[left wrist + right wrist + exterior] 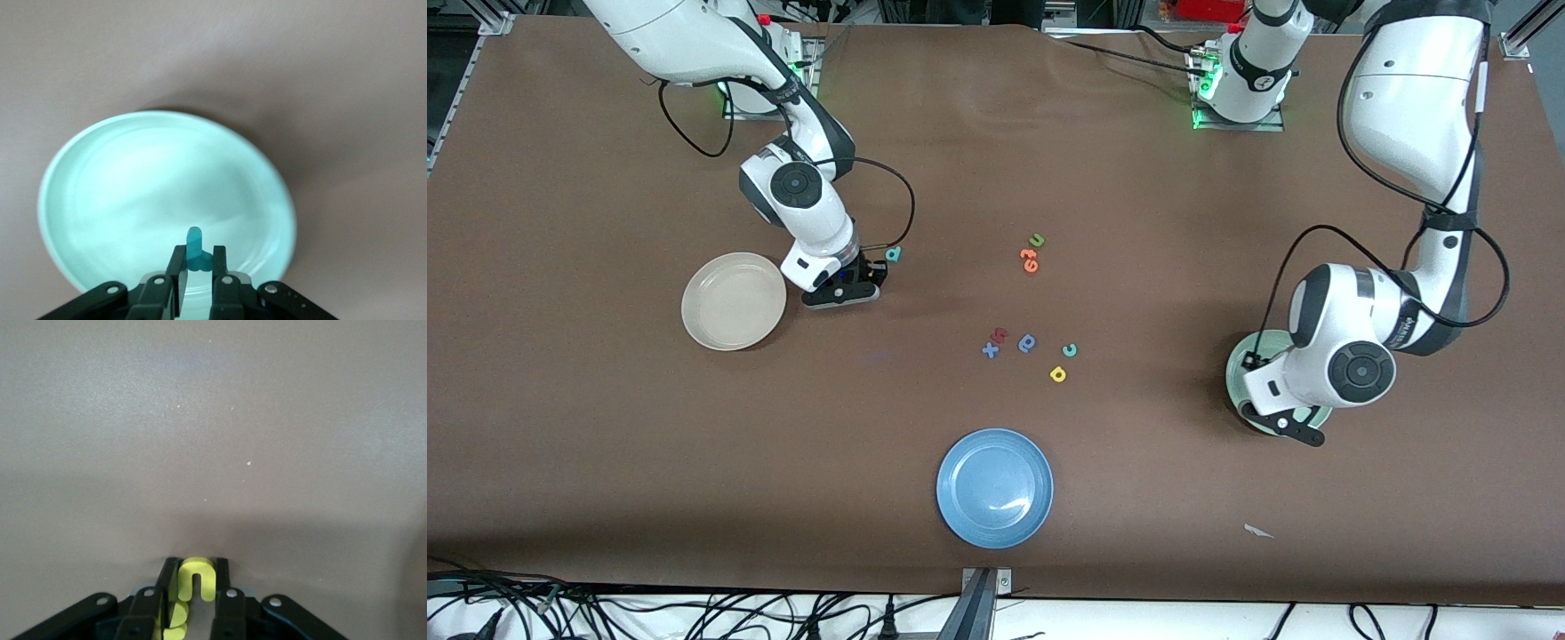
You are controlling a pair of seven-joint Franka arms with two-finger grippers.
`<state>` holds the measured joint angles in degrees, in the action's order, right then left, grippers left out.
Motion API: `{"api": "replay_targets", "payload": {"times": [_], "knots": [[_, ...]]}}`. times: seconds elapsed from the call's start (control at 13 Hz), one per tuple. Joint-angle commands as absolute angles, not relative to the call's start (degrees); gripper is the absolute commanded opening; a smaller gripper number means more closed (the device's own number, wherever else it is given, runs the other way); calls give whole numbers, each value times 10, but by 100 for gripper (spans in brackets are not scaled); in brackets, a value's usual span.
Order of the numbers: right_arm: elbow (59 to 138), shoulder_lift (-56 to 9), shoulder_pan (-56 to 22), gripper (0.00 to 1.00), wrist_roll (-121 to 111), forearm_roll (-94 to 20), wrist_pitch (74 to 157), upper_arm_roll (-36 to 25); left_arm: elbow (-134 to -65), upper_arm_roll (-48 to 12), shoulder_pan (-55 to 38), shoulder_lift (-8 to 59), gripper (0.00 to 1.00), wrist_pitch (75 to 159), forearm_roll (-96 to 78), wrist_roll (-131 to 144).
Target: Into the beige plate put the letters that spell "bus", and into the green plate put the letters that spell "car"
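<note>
Nearest the front camera lies the blue plate (994, 487), with a scrap of white paper (1258, 532) toward the left arm's end of the table.

Farther in, at that same end, sits the green plate (1243, 366), mostly covered by the left arm. The left gripper (196, 261) hangs over it, its fingers pinched together on a small teal letter (195, 249) (an upright stem with a short branch is all that shows), and the plate's pale bowl fills the left wrist view beneath.

In the middle of the table is a loose cluster of foam letters: a yellow round letter (1057, 374) nearest, then a teal c (1069, 350), a blue round letter (1027, 343), a blue x (990, 350) and a small red letter (1000, 334) touching it. Farther up the table lie two orange letters (1030, 260), with a green u (1036, 240) just beside them.

Toward the right arm's end rests the beige plate (734, 300), nothing in it that I can see. Just beside it the right gripper (195, 585) is down at the brown tabletop (605, 427), fingers closed on a yellow u (197, 577); another yellow piece (177, 615) shows lower between the fingers (its shape I cannot make out). Close by that gripper, a little farther from the camera, a teal letter with a round bowl (893, 254) lies on the cloth.
</note>
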<state>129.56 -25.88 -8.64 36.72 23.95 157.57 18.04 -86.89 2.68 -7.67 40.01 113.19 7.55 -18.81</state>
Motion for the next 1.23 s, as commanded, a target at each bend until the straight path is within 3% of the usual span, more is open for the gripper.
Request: {"api": "replay_targets", "payload": {"times": [0.0, 0.23, 0.46, 1.15], "knots": [[1302, -267, -87, 10, 380, 256, 1583, 177, -867, 19, -70, 391, 100, 1123, 92, -255], [1300, -230, -85, 9, 367, 256, 1561, 176, -857, 18, -76, 390, 100, 1124, -61, -140], [1293, -187, -79, 9, 318, 253, 1494, 175, -857, 14, -132, 394, 100, 1144, -98, 11], [1298, -156, 48, 10, 98, 250, 1443, 170, -915, 17, -313, 430, 100, 1367, -80, 362]]}}
